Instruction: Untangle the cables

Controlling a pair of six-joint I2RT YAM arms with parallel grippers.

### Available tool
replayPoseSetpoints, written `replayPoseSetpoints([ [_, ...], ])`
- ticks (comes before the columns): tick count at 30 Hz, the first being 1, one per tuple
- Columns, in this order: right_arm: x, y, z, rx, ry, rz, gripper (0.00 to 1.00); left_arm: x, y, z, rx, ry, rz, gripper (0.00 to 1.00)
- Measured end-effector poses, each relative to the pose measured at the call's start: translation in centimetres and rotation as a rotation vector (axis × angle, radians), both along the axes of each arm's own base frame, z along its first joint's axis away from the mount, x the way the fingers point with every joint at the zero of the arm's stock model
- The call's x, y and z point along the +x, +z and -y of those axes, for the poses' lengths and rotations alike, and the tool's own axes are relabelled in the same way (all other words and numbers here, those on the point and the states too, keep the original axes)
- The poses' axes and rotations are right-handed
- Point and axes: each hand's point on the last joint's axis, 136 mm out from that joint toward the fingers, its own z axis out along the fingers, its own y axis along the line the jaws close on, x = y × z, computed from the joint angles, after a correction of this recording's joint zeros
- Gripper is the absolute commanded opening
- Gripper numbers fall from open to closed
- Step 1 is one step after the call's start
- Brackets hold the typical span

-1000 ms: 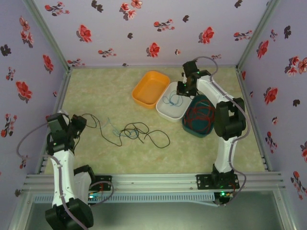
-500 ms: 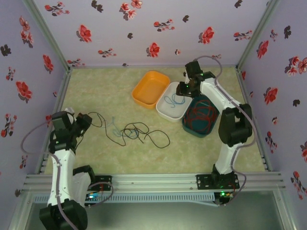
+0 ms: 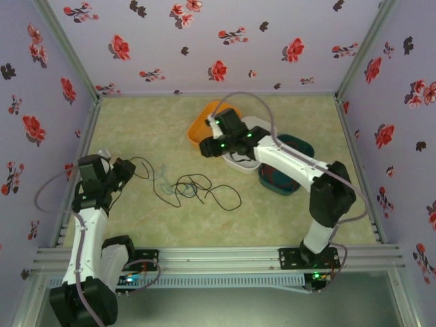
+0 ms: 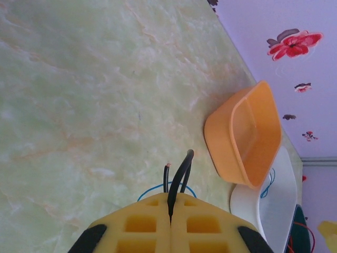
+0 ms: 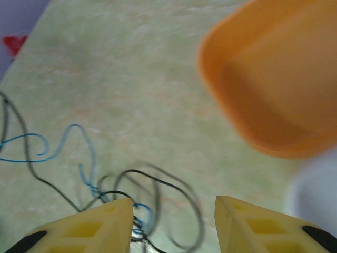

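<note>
Enclosing the marbled tabletop (image 3: 150, 122), floral walls (image 3: 204, 41) frame left fingers (image 4: 142, 232) clamping a cable (image 4: 181, 168), right fingers (image 5: 89, 226) parted, empty.

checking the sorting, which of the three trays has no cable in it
The orange tray: its inside is bare, while the white tray holds blue cable and the teal tray red cable.
</note>
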Motion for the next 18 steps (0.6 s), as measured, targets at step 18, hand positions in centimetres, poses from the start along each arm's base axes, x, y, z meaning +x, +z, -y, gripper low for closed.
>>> replayPoseSetpoints([
  [18, -0.7, -6.9, -11.5, 0.279, 0.023, -0.344, 0.45, 0.3, -1.9, 1.1, -0.003, -0.039, -0.02, 0.0],
])
